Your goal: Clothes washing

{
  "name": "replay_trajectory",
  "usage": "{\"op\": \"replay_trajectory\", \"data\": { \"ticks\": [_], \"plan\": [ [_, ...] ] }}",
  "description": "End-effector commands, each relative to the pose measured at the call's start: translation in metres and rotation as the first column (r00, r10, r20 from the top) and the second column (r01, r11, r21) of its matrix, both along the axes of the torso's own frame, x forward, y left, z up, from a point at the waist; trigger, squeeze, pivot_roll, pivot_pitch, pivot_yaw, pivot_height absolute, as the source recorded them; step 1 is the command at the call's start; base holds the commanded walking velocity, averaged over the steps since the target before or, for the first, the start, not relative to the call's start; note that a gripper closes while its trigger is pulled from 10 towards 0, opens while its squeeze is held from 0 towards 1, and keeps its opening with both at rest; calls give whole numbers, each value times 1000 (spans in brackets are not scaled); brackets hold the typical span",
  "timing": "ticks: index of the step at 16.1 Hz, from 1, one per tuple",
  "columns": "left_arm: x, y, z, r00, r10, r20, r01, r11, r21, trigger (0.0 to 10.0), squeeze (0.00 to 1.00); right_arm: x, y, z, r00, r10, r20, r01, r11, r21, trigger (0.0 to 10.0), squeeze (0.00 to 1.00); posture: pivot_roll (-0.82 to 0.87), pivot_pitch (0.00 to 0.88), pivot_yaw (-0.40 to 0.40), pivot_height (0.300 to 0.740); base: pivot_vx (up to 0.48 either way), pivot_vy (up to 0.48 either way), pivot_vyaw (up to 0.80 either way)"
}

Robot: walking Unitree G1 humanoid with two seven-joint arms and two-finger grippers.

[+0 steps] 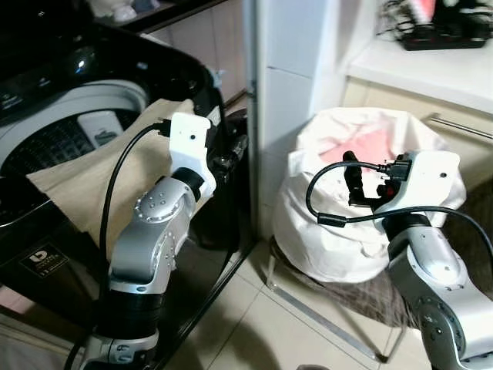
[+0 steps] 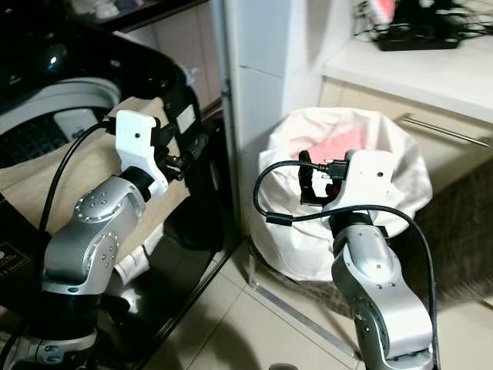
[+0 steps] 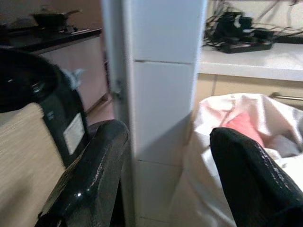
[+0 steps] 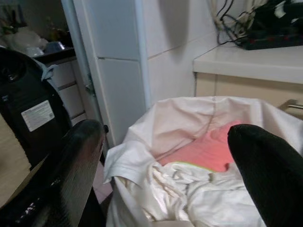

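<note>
Washer (image 1: 69, 116) drum half hidden under beige cloth (image 1: 92, 181)

At frame centre-right, the right gripper (image 2: 312, 181) hovers at the near rim of a white laundry bag (image 2: 308, 231) holding a pink garment (image 2: 335, 145). At left, the left gripper (image 2: 185, 154) sits above beige cloth (image 2: 85, 173) draped over the black washing machine (image 2: 46, 77).

Glossy black plastic on the washing machine (image 1: 54, 54). Matt, woven beige cloth (image 1: 92, 173) over its rim. Soft white fabric laundry bag (image 1: 339, 223), pink garment (image 4: 208, 151) inside. Smooth glossy floor tiles (image 1: 246, 324). Brushed silver metal arms.
</note>
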State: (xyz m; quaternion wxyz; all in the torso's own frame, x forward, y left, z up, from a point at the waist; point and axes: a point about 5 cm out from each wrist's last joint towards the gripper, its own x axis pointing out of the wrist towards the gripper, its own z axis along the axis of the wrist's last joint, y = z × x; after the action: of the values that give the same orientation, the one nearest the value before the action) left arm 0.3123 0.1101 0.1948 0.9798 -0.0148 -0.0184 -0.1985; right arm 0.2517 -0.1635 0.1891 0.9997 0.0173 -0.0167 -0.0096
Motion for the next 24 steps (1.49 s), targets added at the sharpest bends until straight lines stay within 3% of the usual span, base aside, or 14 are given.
{"op": "replay_trajectory", "data": {
  "ticks": [1,8,24],
  "plan": [
    [0,4,0,1000,22,-1,-22,1000,9,10000,0,0,2,0,1000,14,-1,-14,1000,-2,10000,0,-203,0,58,740,304,0,0],
    [-8,6,-6,999,39,-19,-39,999,11,10000,0,-2,7,-8,998,60,-29,-60,998,7,10000,0,-184,0,28,740,306,0,0],
    [-7,1,-5,999,44,-16,-44,999,3,10000,0,2,5,-3,997,74,-6,-73,997,6,10000,0,-194,0,30,740,306,0,-61]
  ]
}}
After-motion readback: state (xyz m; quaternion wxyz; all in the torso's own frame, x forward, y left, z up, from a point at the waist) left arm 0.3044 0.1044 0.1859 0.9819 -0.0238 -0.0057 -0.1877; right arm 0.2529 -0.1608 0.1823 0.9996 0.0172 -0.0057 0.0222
